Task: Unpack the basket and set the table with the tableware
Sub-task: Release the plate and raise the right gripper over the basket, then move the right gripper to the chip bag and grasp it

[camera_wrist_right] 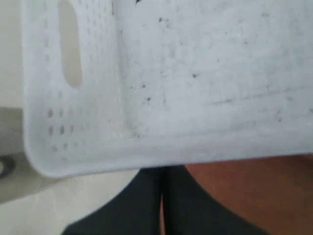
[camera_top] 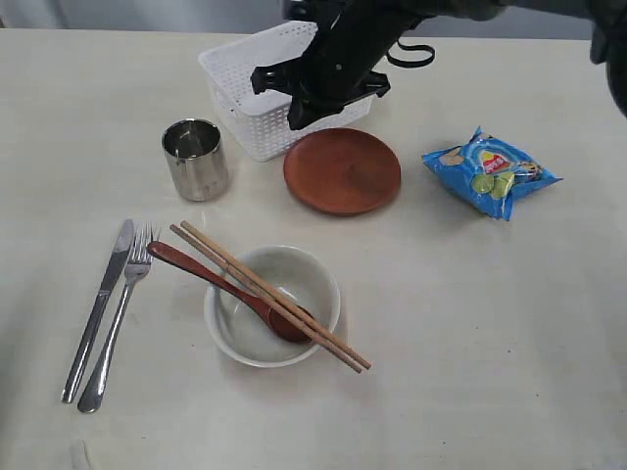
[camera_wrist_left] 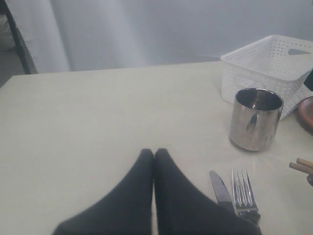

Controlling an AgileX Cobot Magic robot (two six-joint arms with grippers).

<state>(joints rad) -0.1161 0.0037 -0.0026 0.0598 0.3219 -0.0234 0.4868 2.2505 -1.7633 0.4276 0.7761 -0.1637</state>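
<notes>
Basket (camera_top: 245, 93) is seen just ahead of the right gripper (camera_wrist_right: 163, 169), whose jaws are pressed together, empty, at the plate's (camera_top: 343, 171) edge. The left gripper (camera_wrist_left: 154, 151) is likewise closed, with knife (camera_wrist_left: 221, 188) and fork (camera_wrist_left: 243, 191) just beside it.

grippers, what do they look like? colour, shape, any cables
The left gripper and right gripper have matte black fingers, broad at the base and tapering to narrow tips. The right arm is black too, with a black cable looping beside it.
</notes>
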